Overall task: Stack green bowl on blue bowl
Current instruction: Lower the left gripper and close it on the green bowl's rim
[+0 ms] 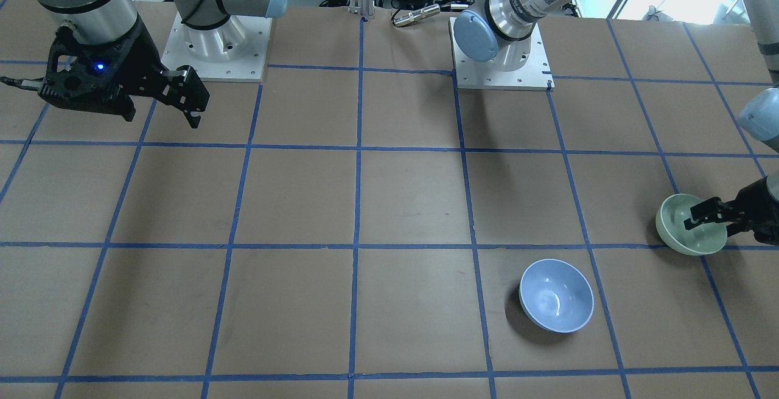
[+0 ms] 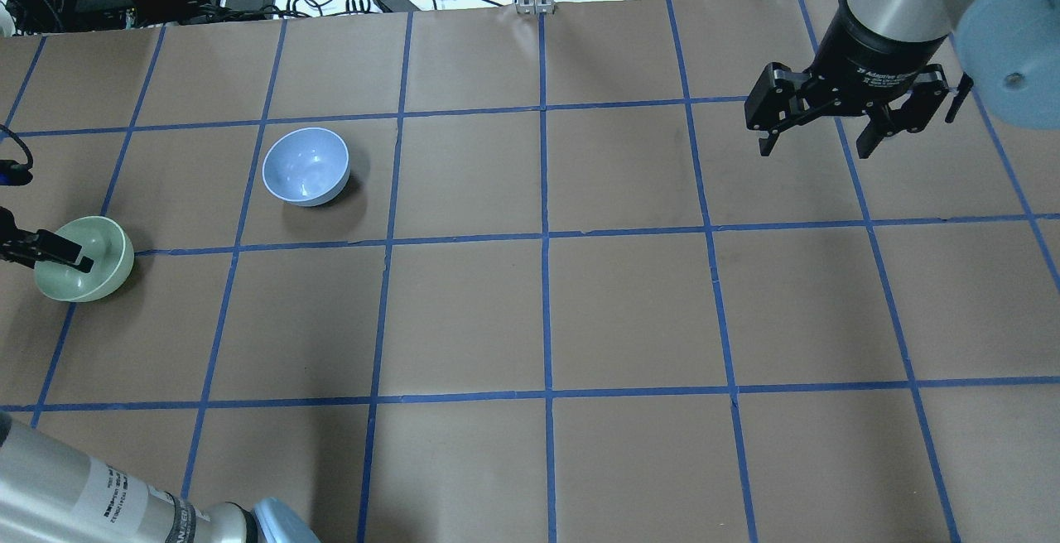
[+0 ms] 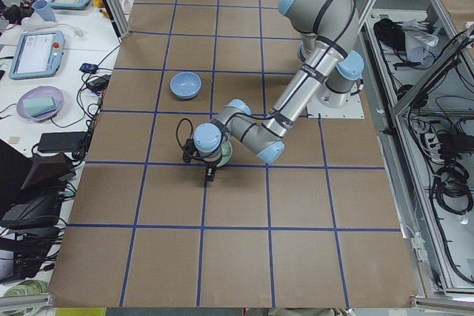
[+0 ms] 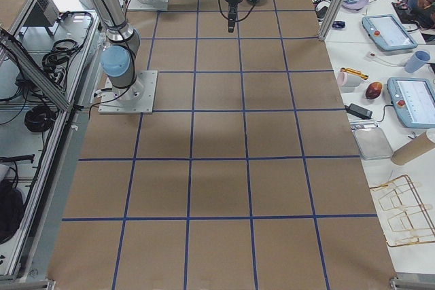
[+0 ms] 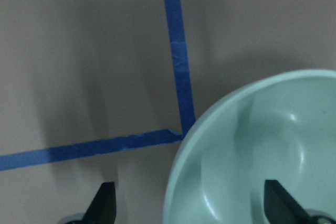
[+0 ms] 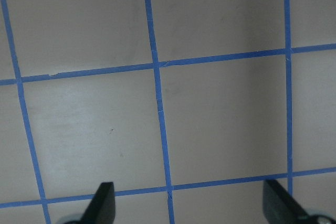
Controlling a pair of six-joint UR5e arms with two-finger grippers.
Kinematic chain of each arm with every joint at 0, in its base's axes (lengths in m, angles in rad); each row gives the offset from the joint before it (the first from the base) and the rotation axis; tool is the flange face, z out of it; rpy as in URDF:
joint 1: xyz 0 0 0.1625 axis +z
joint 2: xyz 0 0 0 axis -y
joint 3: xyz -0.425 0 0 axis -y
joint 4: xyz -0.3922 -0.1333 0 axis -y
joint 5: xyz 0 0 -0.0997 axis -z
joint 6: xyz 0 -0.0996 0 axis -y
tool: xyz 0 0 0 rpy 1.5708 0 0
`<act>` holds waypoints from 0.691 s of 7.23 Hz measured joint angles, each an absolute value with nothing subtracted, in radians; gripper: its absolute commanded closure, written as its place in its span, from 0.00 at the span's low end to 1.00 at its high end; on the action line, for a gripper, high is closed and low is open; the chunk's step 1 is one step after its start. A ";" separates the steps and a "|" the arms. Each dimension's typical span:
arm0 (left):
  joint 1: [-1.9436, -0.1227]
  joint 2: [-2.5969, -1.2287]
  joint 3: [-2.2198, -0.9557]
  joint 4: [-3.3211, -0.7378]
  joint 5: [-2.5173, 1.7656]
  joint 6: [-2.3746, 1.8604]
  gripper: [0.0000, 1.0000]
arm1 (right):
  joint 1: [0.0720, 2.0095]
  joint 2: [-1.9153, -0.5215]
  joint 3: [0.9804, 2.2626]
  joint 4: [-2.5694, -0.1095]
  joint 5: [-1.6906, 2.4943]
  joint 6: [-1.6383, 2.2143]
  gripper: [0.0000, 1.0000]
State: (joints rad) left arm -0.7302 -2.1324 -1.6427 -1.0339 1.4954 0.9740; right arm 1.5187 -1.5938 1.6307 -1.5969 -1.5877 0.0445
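So where does the green bowl (image 2: pixel 106 255) sit?

It rests on the bench (image 2: pixel 546 319) near the end on the robot's left, over a crossing of blue tape lines. It is apart from the blue bowl (image 2: pixel 305 166), which stands upright and empty in a grid square farther from the robot and nearer the middle.

And the left gripper (image 5: pixel 191 208)?

It is down at the green bowl with its jaws wide, straddling the rim. One finger hangs inside the bowl, the other outside over the bench. Neither seems to press the wall.

How far along is the job, then?

Barely begun, by the look of it. The reach to the bowl is made. The pinch on the rim, the lift, the carry to the blue bowl and the setting down inside it are all left.

What of the right gripper (image 2: pixel 818 150)?

It hangs above the bench's other side, jaws wide, holding nothing, well away from both bowls.
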 measured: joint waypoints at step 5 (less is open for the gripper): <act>-0.730 -2.136 -1.650 -1.035 1.491 0.974 0.93 | 1.519 -1.594 1.631 -1.597 -1.588 0.044 0.00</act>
